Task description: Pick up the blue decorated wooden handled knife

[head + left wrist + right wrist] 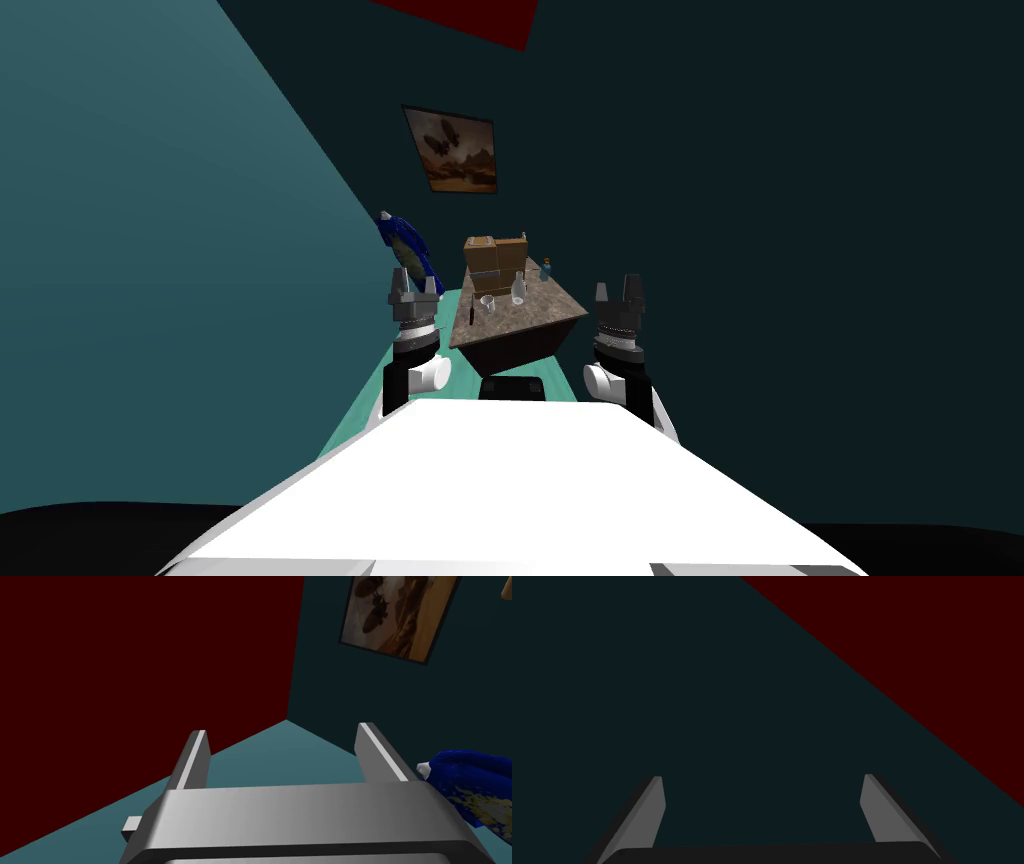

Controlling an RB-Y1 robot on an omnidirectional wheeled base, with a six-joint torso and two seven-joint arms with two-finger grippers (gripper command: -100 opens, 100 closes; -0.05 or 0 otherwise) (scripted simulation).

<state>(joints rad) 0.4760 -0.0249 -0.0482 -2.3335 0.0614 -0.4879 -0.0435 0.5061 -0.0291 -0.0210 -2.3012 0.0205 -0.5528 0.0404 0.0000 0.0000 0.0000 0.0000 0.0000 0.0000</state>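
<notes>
Both spread wide, empty, left pincer (415,282), right pincer (618,287), knife (471,309) on table (540,300)

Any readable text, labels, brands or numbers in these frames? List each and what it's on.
None: no text reads in any view.
Framed picture: an image, no lettering.
Brown boxes on the table: plain faces, no print visible.
Small bottle: too small to tell if it has a label.
Blue object by the wall: gold pattern, not letters.
</notes>
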